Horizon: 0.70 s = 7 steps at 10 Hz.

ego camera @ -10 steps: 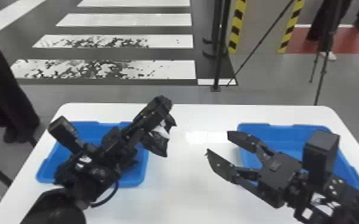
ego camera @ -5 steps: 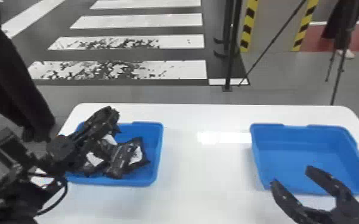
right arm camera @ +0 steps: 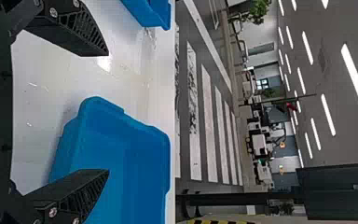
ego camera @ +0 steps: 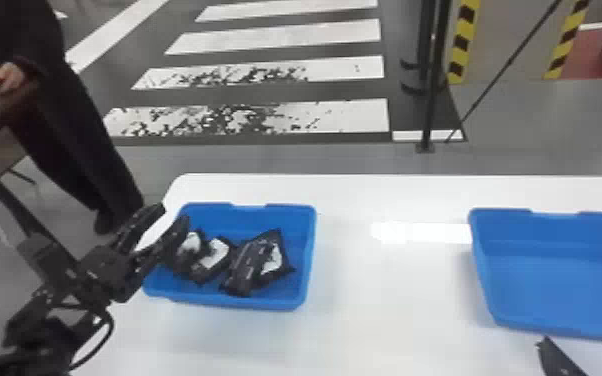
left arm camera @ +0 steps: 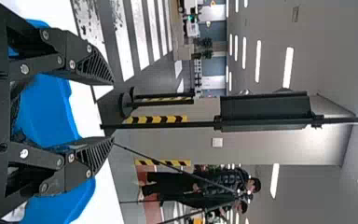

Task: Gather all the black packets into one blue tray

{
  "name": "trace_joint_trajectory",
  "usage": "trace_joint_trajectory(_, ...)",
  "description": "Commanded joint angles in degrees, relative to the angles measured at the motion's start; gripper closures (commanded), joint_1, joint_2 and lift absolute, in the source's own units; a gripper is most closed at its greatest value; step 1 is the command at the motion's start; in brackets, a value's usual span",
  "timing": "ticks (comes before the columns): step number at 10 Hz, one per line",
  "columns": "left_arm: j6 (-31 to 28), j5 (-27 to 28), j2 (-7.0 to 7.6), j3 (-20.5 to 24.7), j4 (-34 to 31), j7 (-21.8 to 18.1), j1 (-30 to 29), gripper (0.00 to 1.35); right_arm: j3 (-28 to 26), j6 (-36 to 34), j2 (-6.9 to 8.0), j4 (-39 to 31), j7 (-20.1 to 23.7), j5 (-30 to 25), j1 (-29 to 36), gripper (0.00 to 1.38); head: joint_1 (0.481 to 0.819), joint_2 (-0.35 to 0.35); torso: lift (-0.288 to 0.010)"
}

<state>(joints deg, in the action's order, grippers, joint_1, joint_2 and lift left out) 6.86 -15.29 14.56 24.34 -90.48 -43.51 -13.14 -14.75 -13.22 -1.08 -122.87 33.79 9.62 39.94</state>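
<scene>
Has black packets slanting lengthwise toward the far right corner of blue tray, near desk's far left corner; has left gripper and right gripper spread.

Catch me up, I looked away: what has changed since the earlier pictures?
The left gripper moved left across the left tray, apparently letting go of one of the black packets, and is open. The right gripper moved right and back toward the robot, still open. Both trays stayed put.
</scene>
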Motion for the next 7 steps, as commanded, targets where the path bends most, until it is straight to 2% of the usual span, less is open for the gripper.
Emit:
trace_joint_trajectory(1,5.7,-3.3,-0.77,-0.1,0.3,0.0,-4.0,0.16,-1.9,0.3,0.99,-0.5,-0.8,1.1,2.0,0.14,0.695,0.206,-0.11)
trace_joint_trajectory(2,8.6,-8.4,-1.91,-0.7,-0.7,0.1,-7.9,0.23,-3.8,2.7,1.13,-0.7,-1.8,1.3,3.8,0.14,0.695,0.204,-0.11)
trace_joint_trajectory(3,9.5,-11.8,-3.93,-0.6,-5.8,1.8,-14.1,0.25,-4.7,6.6,1.13,-0.5,-2.7,1.3,5.5,0.14,0.695,0.181,-0.11)
trace_joint_trajectory(4,9.2,-11.8,-6.48,0.1,-14.6,4.8,-22.0,0.25,-5.6,11.0,1.13,-0.5,-4.1,1.5,7.2,0.14,0.695,0.168,-0.11)
trace_joint_trajectory(5,9.3,-12.1,-8.32,0.1,-21.2,7.7,-28.9,0.26,-6.5,16.0,1.13,-0.4,-5.8,1.6,9.0,0.14,0.695,0.146,-0.11)
trace_joint_trajectory(7,10.6,-12.4,-11.4,0.6,-28.7,11.4,-38.2,0.26,-8.8,27.6,1.13,2.3,-8.8,1.5,11.2,0.14,0.695,0.082,-0.11)
